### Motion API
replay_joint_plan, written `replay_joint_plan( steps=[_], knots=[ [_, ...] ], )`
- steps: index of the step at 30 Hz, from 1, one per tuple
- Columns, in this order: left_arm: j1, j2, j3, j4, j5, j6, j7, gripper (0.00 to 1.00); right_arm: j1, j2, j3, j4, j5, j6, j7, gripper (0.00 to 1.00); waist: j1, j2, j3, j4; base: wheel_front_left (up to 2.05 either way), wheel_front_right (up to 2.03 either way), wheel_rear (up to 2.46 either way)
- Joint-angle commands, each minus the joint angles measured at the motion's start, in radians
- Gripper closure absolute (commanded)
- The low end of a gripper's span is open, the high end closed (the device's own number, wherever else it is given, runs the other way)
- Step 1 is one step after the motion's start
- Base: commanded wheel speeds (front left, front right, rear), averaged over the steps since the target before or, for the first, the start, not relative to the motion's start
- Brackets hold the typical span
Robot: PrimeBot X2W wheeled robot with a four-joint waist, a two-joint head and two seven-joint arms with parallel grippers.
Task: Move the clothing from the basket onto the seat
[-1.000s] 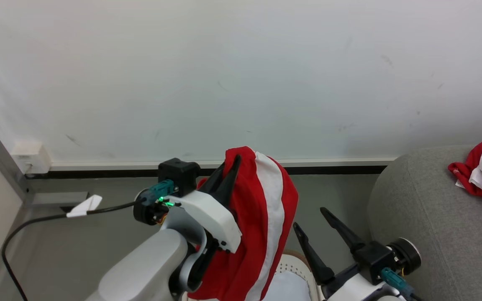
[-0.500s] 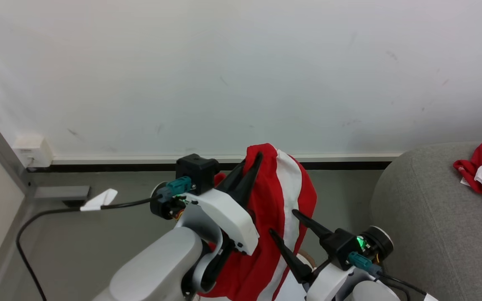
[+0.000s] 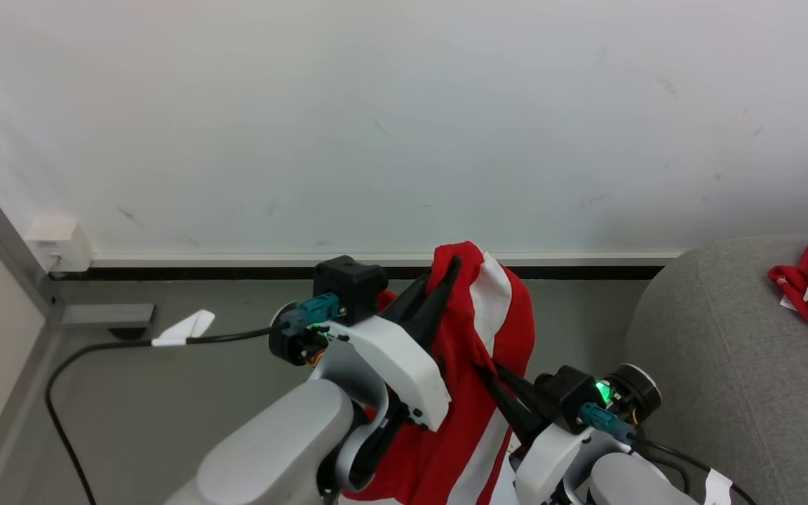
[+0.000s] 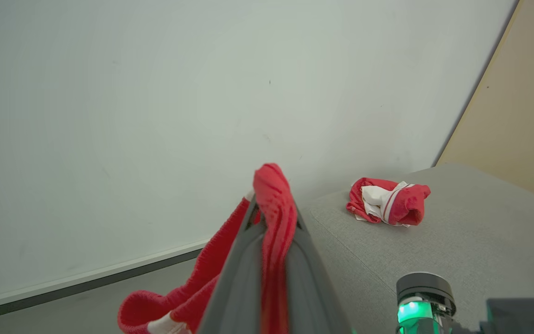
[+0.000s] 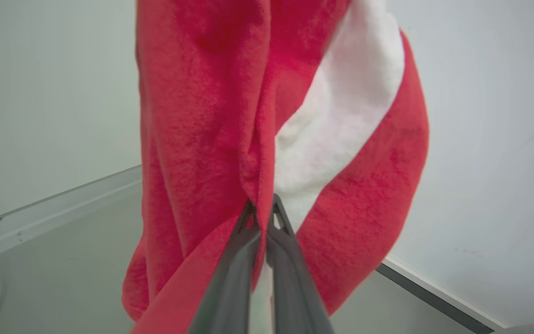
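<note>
While left jaws and right jaws clamp it, the clothing [image 3: 516, 330] hangs limp, soft, probably light. Bunched folds likely hold best.

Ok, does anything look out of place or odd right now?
Nothing stands out. The clothing hangs bunched, pinched by the left gripper and right gripper, both shut; another red garment lies crumpled on the seat.
</note>
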Motion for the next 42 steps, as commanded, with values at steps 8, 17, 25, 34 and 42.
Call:
replay_joint_plan(
  steps=[8, 17, 25, 34, 42],
  knots=[
    [0.003, 0.013, -0.002, 0.018, -0.010, 0.004, -0.011, 1.00, -0.018, -0.002, -0.043, -0.014, 0.007, -0.003, 0.001, 1.00, -0.0001, -0.0001, 0.002, -0.008, 0.00, 0.00, 0.00],
    [0.002, 0.017, -0.021, 0.034, 0.012, 0.013, -0.005, 0.00, -0.019, -0.002, -0.125, -0.036, -0.016, -0.003, 0.001, 1.00, -0.0001, -0.0001, 0.001, -0.012, 0.00, 0.00, 0.00],
    [0.008, 0.022, -0.030, 0.037, 0.010, 0.012, 0.001, 0.00, -0.026, -0.002, -0.190, -0.049, -0.042, -0.003, 0.001, 1.00, -0.0001, -0.0001, -0.002, -0.012, 0.00, 0.00, 0.00],
    [0.015, 0.025, -0.038, 0.034, 0.006, 0.014, 0.001, 0.00, -0.025, -0.002, -0.255, -0.071, -0.072, -0.003, 0.001, 1.00, -0.0001, -0.0001, -0.005, -0.023, 0.00, 0.00, 0.00],
    [0.019, 0.032, -0.042, 0.033, 0.003, 0.012, -0.002, 0.00, -0.031, -0.002, -0.300, -0.097, -0.094, -0.003, 0.001, 1.00, -0.0001, -0.0001, -0.002, -0.042, 0.00, 0.00, 0.00]
  ],
)
